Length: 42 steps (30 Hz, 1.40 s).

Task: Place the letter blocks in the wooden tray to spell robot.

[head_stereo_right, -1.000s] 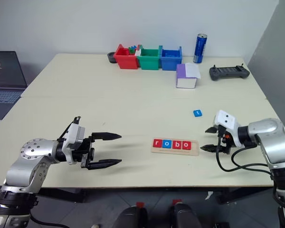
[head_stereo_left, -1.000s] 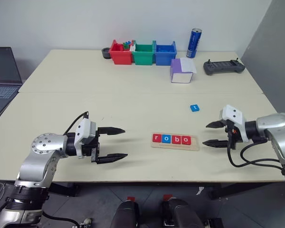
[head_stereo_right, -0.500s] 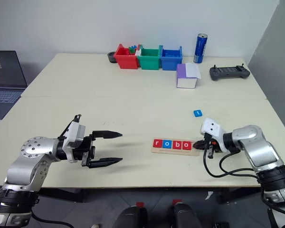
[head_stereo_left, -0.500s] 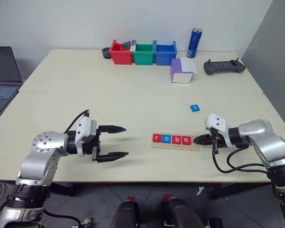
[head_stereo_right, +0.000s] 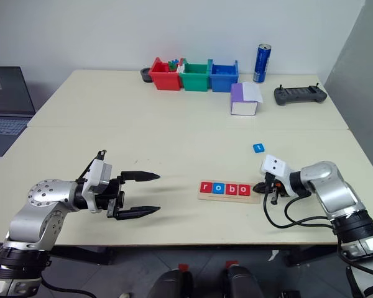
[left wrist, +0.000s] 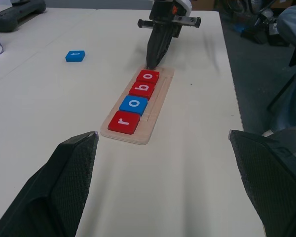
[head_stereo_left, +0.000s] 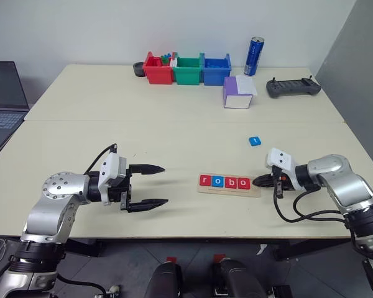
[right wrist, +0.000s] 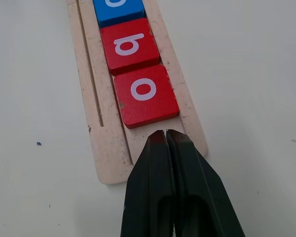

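Covering tray [right wrist: 108, 148] end, right jaws [right wrist: 165, 136] closed

four small square letter tiles [head_stereo_left: 224, 182] lie in a row in the long pale wooden tray [head_stereo_left: 253, 192] near the table's [head_stereo_left: 112, 118] front edge, filling its left part. a fifth small blue tile [head_stereo_left: 255, 141] lies behind the tray's right end, apart. three plastic bins [head_stereo_left: 186, 69] line the back edge.
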### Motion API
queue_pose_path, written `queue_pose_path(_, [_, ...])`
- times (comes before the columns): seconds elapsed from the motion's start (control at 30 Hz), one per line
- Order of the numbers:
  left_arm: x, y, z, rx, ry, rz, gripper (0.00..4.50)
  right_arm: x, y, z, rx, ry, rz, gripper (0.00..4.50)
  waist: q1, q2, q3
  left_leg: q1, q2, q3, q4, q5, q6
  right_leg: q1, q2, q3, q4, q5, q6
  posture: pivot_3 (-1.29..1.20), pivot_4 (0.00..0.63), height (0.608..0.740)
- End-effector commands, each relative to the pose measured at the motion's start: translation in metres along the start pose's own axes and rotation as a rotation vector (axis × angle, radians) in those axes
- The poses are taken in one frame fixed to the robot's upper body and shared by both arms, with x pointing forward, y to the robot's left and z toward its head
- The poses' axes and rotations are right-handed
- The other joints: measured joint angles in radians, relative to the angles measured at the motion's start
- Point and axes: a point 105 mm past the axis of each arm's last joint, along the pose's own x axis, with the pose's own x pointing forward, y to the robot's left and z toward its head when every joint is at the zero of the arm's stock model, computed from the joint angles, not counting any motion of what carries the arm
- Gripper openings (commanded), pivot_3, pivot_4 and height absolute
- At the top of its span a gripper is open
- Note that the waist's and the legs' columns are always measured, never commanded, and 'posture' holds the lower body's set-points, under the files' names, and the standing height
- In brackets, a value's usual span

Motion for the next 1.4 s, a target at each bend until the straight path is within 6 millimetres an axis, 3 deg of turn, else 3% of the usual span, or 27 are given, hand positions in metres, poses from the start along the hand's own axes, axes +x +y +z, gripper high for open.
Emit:
queue_pose_path(0.03, [-0.003, 0.000, 0.008, 0.041, -0.010, 0.004, 4.50, 0.000, -0.003, 0.011, -0.048, -0.018, -0.007, 0.07, 0.000, 0.000, 0.000, 0.000, 0.000, 0.000, 0.000, 0.000, 0.000, 0.000, 0.000, 0.000, 0.000, 0.000, 0.000, 0.00, 0.150, 0.740])
queue_pose_path(0.8, [-0.004, 0.001, 0.007, 0.044, -0.004, 0.004, 4.50, 0.009, -0.002, 0.028, -0.108, -0.039, 0.008, 0.07, 0.000, 0.000, 0.000, 0.000, 0.000, 0.000, 0.000, 0.000, 0.000, 0.000, 0.000, 0.000, 0.000, 0.000, 0.000, 0.00, 0.150, 0.740])
queue_pose_path(1.0, [-0.005, 0.002, 0.007, 0.045, -0.003, 0.005, 4.50, -0.018, -0.020, 0.033, -0.112, -0.049, -0.081, 0.07, 0.000, 0.000, 0.000, 0.000, 0.000, 0.000, 0.000, 0.000, 0.000, 0.000, 0.000, 0.000, 0.000, 0.000, 0.000, 0.00, 0.150, 0.740])
queue_pose_path(1.17, [-0.005, 0.002, 0.007, 0.047, -0.005, 0.009, 4.50, -0.051, -0.053, 0.061, -0.053, -0.205, -0.278, 0.07, -0.001, 0.000, 0.000, 0.000, 0.000, 0.000, 0.000, 0.000, 0.000, 0.000, 0.000, 0.000, 0.000, 0.000, 0.000, 0.00, 0.150, 0.740])
queue_pose_path(1.27, [-0.005, 0.002, 0.007, 0.046, -0.008, 0.012, 4.50, -0.064, -0.094, 0.075, 0.090, -0.323, -0.527, 0.68, -0.008, 0.000, 0.000, 0.001, 0.000, 0.001, 0.000, 0.000, 0.000, 0.000, 0.000, 0.001, 0.001, 0.000, 0.000, 0.00, 0.150, 0.740])
queue_pose_path(1.4, [-0.004, 0.002, 0.007, 0.046, -0.010, 0.010, 4.50, -0.043, -0.107, 0.067, 0.249, -0.275, -0.592, 1.99, -0.005, 0.000, 0.000, 0.001, 0.000, 0.000, 0.000, 0.000, -0.001, 0.000, 0.000, 0.000, 0.002, 0.000, 0.000, 0.00, 0.150, 0.740])
